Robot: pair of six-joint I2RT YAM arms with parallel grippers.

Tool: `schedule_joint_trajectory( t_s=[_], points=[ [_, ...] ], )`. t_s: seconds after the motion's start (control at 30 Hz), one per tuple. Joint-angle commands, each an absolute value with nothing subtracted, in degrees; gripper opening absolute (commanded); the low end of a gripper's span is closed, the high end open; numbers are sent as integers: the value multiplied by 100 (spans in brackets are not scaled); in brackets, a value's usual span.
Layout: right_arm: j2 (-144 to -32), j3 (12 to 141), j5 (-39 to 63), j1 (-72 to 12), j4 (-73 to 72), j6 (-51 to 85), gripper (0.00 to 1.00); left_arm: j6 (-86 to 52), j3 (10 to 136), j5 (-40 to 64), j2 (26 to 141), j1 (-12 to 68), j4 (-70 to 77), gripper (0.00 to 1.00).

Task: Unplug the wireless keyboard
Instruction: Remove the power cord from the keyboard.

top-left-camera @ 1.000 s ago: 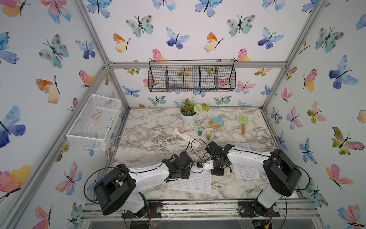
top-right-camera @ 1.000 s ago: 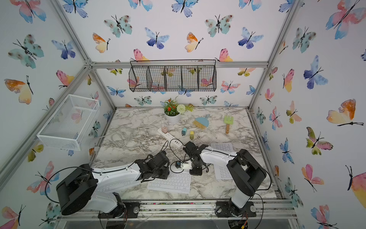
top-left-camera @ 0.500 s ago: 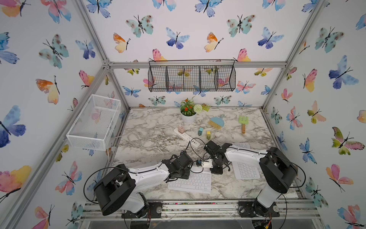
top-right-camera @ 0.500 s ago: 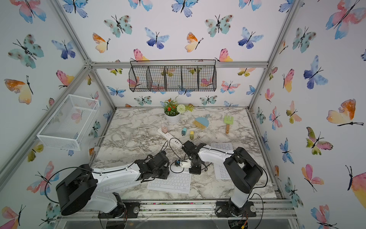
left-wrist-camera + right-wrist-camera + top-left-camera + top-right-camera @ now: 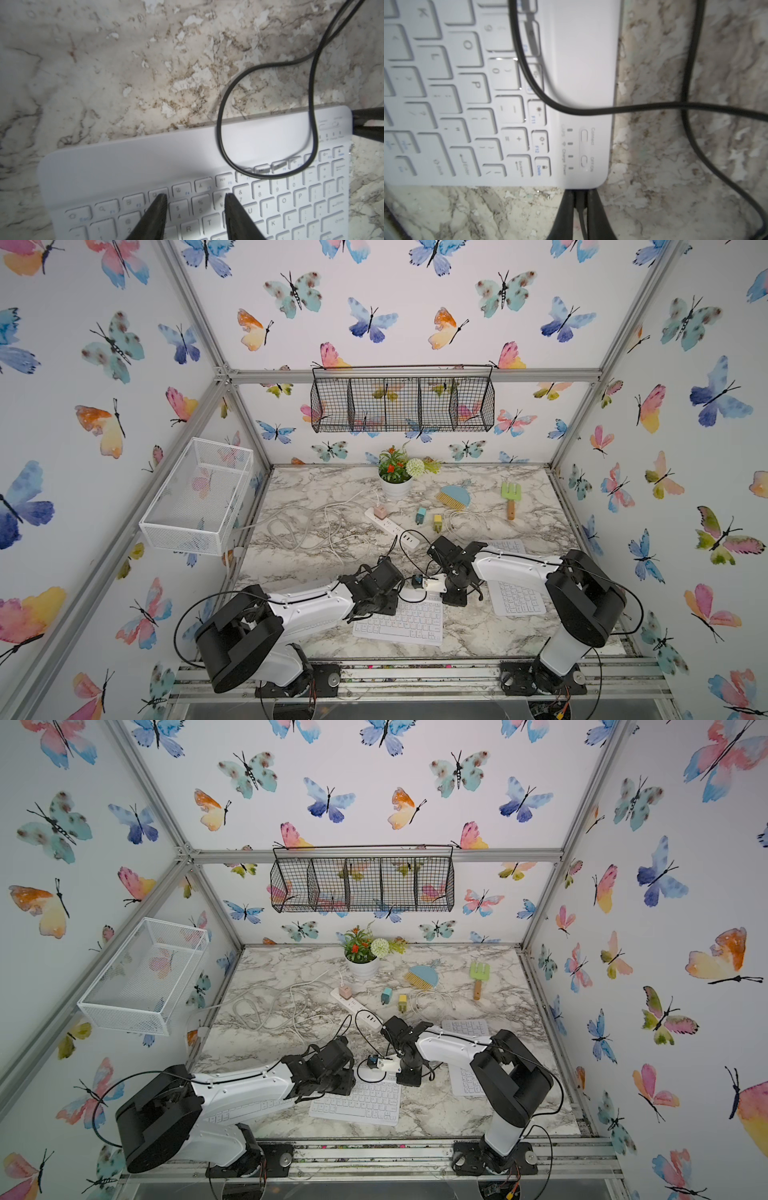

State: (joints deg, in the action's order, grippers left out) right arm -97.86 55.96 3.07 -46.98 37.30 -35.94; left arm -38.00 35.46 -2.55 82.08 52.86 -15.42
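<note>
Wireless keyboard (image 5: pixel 399 622) at the middle of the bench's (image 5: pixel 490 639) front edge, marked "Connect", "OFF/ON", "Charge", "Power". At that corner the right gripper (image 5: pixel 580 190) is clamped on the plug of the black cable (image 5: pixel 571 109). The left gripper (image 5: pixel 195 200) is held apart above the keys.

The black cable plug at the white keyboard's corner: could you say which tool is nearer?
Right. The right tool is shut on the black cable plug at a corner of the slim white keyboard; the left tool stands open over its number keys.
</note>
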Motion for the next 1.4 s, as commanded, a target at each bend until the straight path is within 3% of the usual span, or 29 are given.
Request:
schedule_joint_trajectory(
  t_s=[0.0,0.13,0.4,0.8,0.97,1.1,1.23,1.37],
  points=[
    [-10124,5537,154,-4694,3891,-3307,3,-3879,2807,44,8852,5169,-2187,48],
    [-9951,5172,-515,-4693,3964,-4032,3,-3856,2775,0,8857,5159,-2205,48],
    [-9593,4983,-925,-4694,3633,-4559,3,-3919,2717,46,8886,5159,-2123,47],
    [-10543,6210,734,-4676,4778,-2756,3,-4032,2626,59,8820,5148,-2115,46],
    [-10258,5931,-268,-4676,4456,-3315,3,-4046,2577,44,8807,5133,-2115,46],
    [-9660,5178,-1178,-4668,3586,-4658,2,-4049,2576,27,8799,5108,-2105,46],
    [-9387,4966,-1056,-4649,2938,-5062,3,-4027,2608,31,8757,5086,-2153,45],
    [-9410,5076,-829,-4649,3255,-4757,3,-4091,2551,47,8675,5063,-2166,45]
  ],
)
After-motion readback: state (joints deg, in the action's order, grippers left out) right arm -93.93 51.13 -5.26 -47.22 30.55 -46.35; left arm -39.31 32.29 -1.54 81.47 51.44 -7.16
